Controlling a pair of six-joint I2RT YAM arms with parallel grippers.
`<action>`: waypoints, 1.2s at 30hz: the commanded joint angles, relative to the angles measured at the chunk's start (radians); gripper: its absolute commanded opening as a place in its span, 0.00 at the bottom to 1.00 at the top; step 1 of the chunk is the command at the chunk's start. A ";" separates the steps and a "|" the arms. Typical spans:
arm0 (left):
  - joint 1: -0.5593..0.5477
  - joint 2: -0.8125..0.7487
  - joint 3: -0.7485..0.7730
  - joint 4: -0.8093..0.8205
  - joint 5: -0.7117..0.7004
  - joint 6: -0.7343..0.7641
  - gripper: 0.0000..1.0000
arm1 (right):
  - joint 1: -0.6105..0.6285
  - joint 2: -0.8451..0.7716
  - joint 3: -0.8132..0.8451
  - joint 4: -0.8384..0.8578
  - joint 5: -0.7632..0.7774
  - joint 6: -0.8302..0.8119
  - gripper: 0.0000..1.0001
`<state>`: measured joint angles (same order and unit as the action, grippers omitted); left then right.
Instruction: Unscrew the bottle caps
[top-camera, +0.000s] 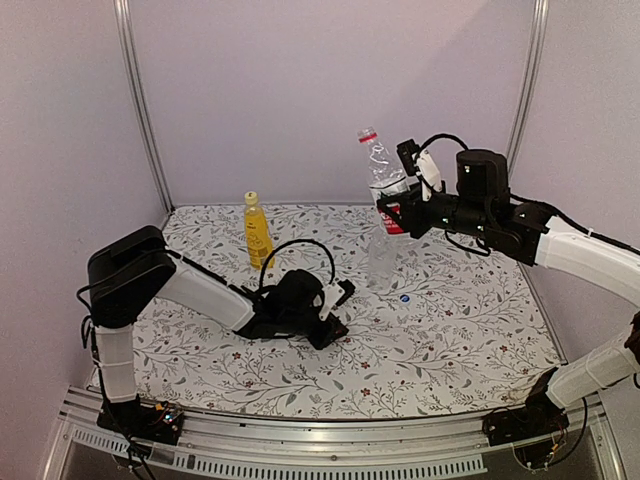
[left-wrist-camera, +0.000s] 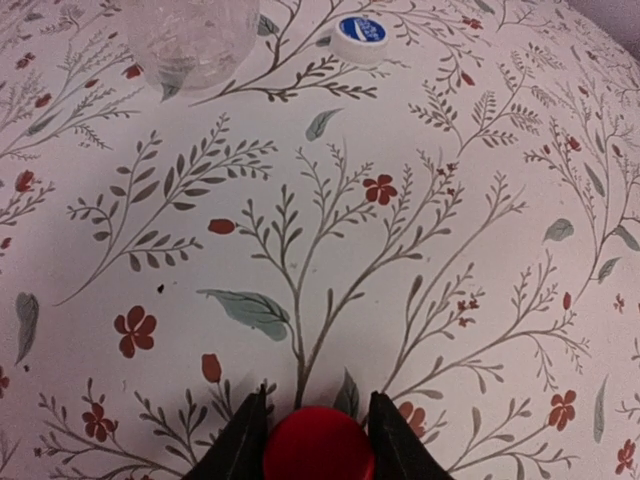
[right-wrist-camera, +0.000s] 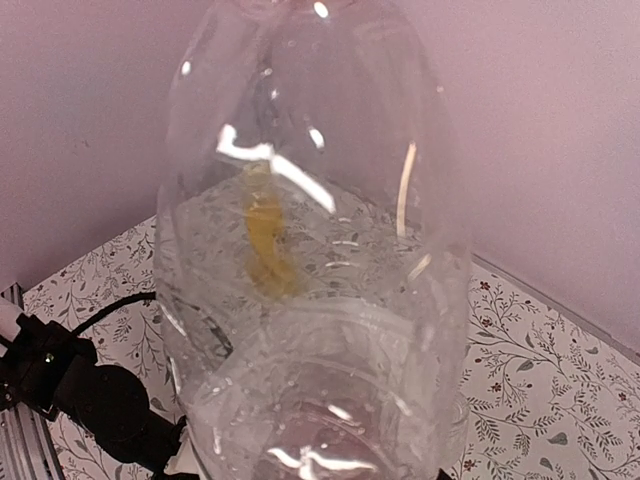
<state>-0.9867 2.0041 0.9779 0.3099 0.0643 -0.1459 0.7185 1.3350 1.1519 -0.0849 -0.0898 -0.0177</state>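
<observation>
Yellow bottle (top-camera: 258, 235), yellow cap (top-camera: 251, 198) on, upright at the rear left of the table (top-camera: 480, 345). Left gripper (top-camera: 340, 293): low on the table; only its wrist view shows the red cap (left-wrist-camera: 318, 447) between the fingertips, clamped or slack not discernible. Unlabelled bottle (top-camera: 381, 258): upright, centre, blue-white cap (top-camera: 404, 297) loose just beside it. Red-labelled bottle (top-camera: 385, 180): raised off the table, right gripper (top-camera: 400, 210) clenched on its body; the wrist view shows the bottle only, fingers hidden.
</observation>
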 joint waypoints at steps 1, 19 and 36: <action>-0.013 0.019 0.027 -0.059 -0.004 0.023 0.36 | -0.004 -0.029 -0.017 0.011 -0.016 0.009 0.30; -0.010 -0.226 0.033 -0.111 -0.062 0.090 0.73 | -0.004 -0.036 -0.031 -0.007 -0.075 0.003 0.30; 0.169 -0.698 0.095 -0.078 0.289 -0.139 0.91 | -0.003 -0.028 -0.067 -0.016 -0.431 -0.074 0.31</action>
<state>-0.8822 1.3506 1.0187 0.1963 0.1951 -0.1646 0.7185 1.2957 1.0916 -0.1059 -0.3595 -0.0544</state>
